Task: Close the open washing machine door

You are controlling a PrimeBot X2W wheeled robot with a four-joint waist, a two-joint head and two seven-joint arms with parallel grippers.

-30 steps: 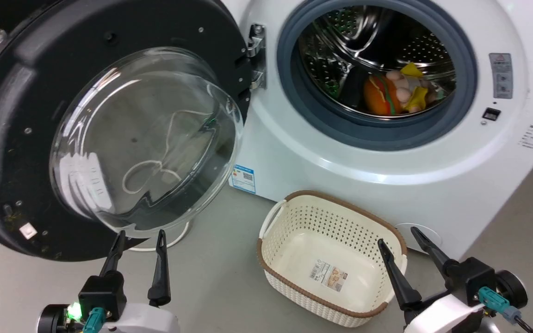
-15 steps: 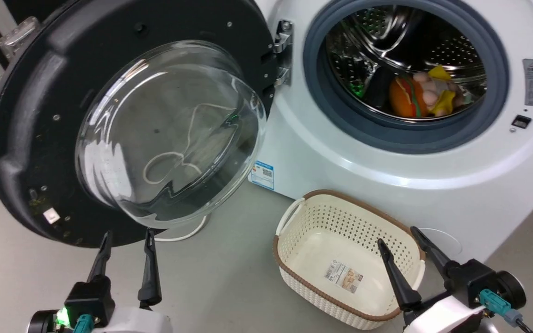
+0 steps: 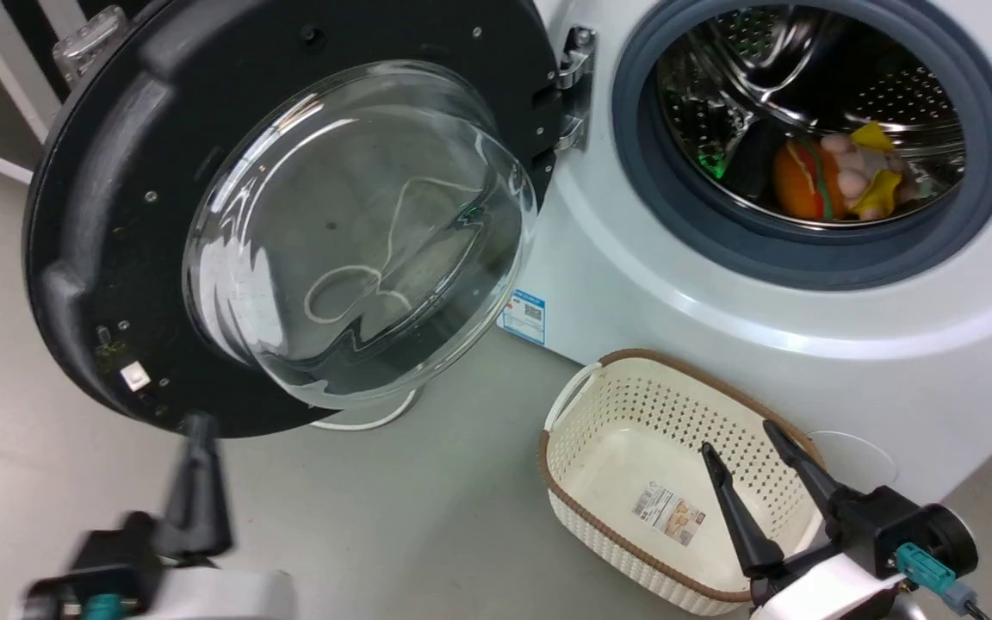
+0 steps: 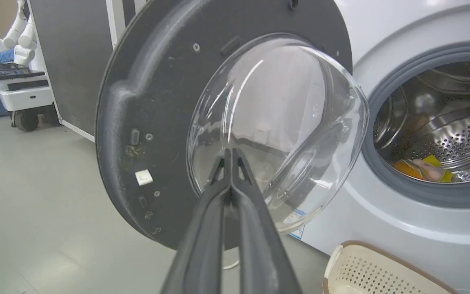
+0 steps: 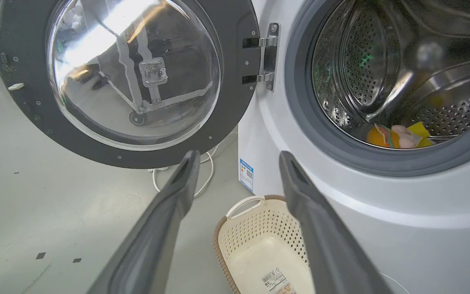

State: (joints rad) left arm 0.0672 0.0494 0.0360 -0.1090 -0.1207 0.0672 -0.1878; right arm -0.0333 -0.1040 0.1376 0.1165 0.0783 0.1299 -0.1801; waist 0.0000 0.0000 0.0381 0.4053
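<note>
Fingers on your left gripper are pinched together on nothing. The tips are aimed at the glass bowl of the washing machine door, which hangs swung wide open close ahead of it. Your right gripper has its fingers spread apart, with the cream basket just below it. The washing machine is straight ahead of it, and the door's off to its left.

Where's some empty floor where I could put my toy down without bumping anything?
The widest bare floor lies between the open washing machine door and the basket. More bare floor stretches left of the door. It is crowded in front of the washing machine, where the basket sits, and under the door, where a white cord lies.
</note>
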